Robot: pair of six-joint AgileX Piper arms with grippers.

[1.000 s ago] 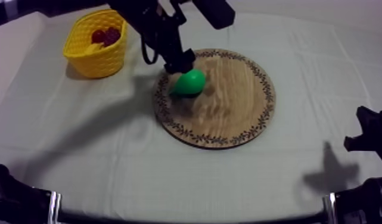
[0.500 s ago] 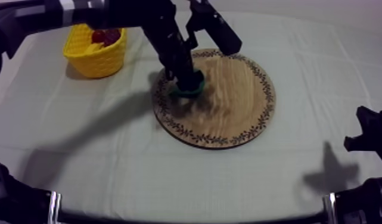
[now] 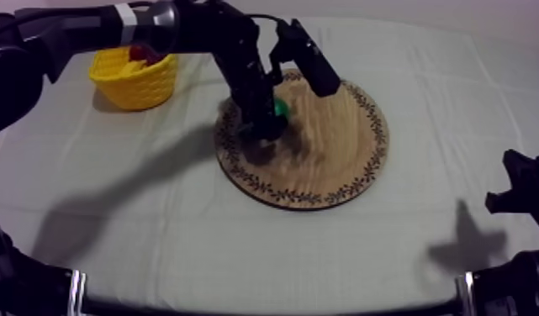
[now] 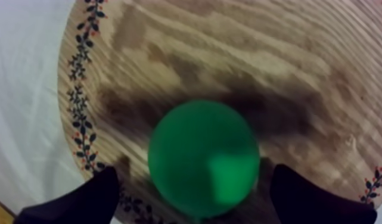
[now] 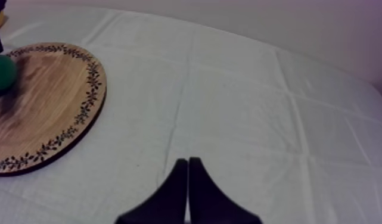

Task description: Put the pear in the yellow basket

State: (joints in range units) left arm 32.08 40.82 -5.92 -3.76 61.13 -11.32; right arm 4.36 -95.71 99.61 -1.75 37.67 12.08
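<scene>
- We find the pear (image 4: 202,158), plain green, sitting on the round wooden board (image 4: 229,59). It is close to the stretch of patterned rim that faces the yellow basket (image 3: 134,80).
- Our left gripper (image 4: 196,173) hangs low over the pear, with its two black fingers (image 4: 80,199) spread wide, one at each side of the fruit. The hand is released and grasps nothing.
- In the left wrist view a strip of wood grain shows between each finger and the green skin. The fingers seem to stand clear of the pear, though the dark shadow under it leaves us unsure about the very tips.
- In the top view our left arm (image 3: 197,34) comes in from the upper left and passes over the back of the basket. It covers most of the pear, so a small patch of green shows next to the gripper.
- The basket stands on the grey-white cloth (image 3: 155,244) to the left of the board, near it but not touching.
- A small red fruit (image 3: 140,53) lies inside the basket.
- Our right gripper (image 5: 188,162) rests low at the right side of the table. Its fingers are pressed together into a narrow wedge, clenched on nothing, over bare cloth and well apart from the board.
- From the right wrist view the pear sits at the far side of the board, with a dark piece of the left arm just beside it.
</scene>
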